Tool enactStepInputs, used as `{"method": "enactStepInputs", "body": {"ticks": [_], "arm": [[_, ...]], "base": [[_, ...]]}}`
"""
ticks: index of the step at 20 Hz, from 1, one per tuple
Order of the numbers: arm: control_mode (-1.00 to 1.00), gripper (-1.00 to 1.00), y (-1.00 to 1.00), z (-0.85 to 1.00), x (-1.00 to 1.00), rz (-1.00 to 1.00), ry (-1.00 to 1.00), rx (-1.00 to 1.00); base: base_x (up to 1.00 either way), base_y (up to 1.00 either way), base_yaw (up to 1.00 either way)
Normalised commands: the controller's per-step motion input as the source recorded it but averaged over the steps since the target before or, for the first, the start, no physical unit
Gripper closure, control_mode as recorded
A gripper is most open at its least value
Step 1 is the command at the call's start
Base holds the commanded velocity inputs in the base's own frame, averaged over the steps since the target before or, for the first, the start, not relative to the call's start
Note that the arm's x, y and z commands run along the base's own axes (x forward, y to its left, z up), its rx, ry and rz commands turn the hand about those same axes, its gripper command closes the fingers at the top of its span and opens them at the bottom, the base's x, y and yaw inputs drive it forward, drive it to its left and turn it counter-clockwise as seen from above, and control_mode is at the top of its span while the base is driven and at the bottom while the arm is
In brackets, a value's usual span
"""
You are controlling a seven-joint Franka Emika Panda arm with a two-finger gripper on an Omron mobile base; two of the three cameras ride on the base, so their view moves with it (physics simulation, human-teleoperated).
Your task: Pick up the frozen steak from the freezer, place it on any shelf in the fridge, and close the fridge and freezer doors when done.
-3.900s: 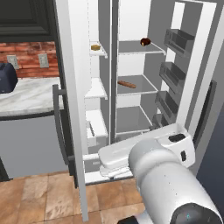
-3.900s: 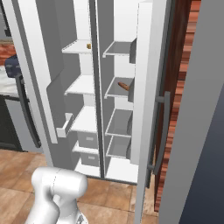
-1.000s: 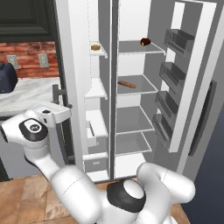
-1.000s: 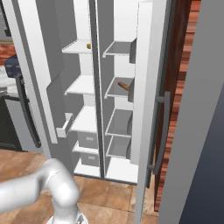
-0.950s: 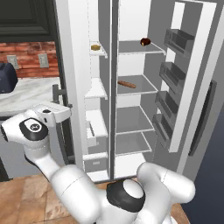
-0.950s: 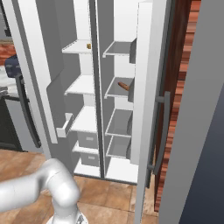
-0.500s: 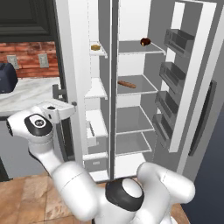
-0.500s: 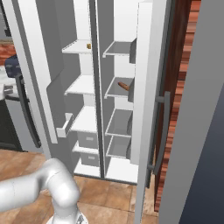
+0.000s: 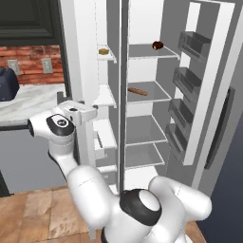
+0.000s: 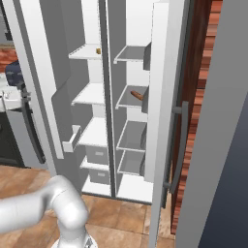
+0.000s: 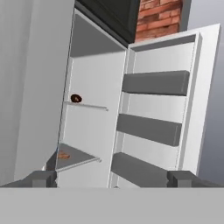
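Observation:
A flat brown piece that looks like the steak [image 9: 138, 90] lies on the second fridge shelf, also visible as the steak [image 10: 137, 96] and the steak [image 11: 63, 155]. Both doors stand open: the freezer door [image 9: 78, 71] at left, the fridge door [image 9: 209, 95] at right. My gripper [image 9: 92, 113] sits at the outer edge of the freezer door at mid height, pointing into the fridge. Its fingertips [image 11: 41, 178] stand wide apart with nothing between them, so the gripper [image 11: 111, 179] is open.
A dark round item [image 9: 157, 45] rests on the top fridge shelf and a small yellowish item [image 9: 103, 51] on the top freezer shelf. Door bins [image 9: 190, 45] line the fridge door. A counter [image 9: 28, 102] with a dark appliance [image 9: 8, 83] lies left.
The arm swung from low in front of the fridge out to the left. In the last second the hand moved right and slightly up, closer to the freezer door's edge. Shelf items stayed put.

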Motion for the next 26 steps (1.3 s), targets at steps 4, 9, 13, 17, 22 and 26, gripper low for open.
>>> {"method": "enactStepInputs", "body": {"ticks": [4, 9, 13, 17, 22, 26], "arm": [[-1.0, -1.0, -0.29, 0.0, 0.29, 0.0, 0.0, 0.0], [-1.0, -1.0, 0.21, 0.0, -0.19, 0.03, -0.02, -0.02], [-1.0, -1.0, 0.79, 0.0, -0.47, 0.1, -0.1, -0.09], [-1.0, -1.0, 0.99, 0.0, -0.09, 0.04, -0.05, -0.04], [-1.0, -1.0, 0.95, -0.02, 0.2, 0.0, 0.0, 0.0], [-1.0, -1.0, 0.8, -0.12, 0.44, 0.0, 0.0, 0.0]], "base": [[0.0, 0.0, 0.0], [0.0, 0.0, 0.0], [0.0, 0.0, 0.0], [0.0, 0.0, 0.0], [0.0, 0.0, 0.0], [0.0, 0.0, 0.0]]}}
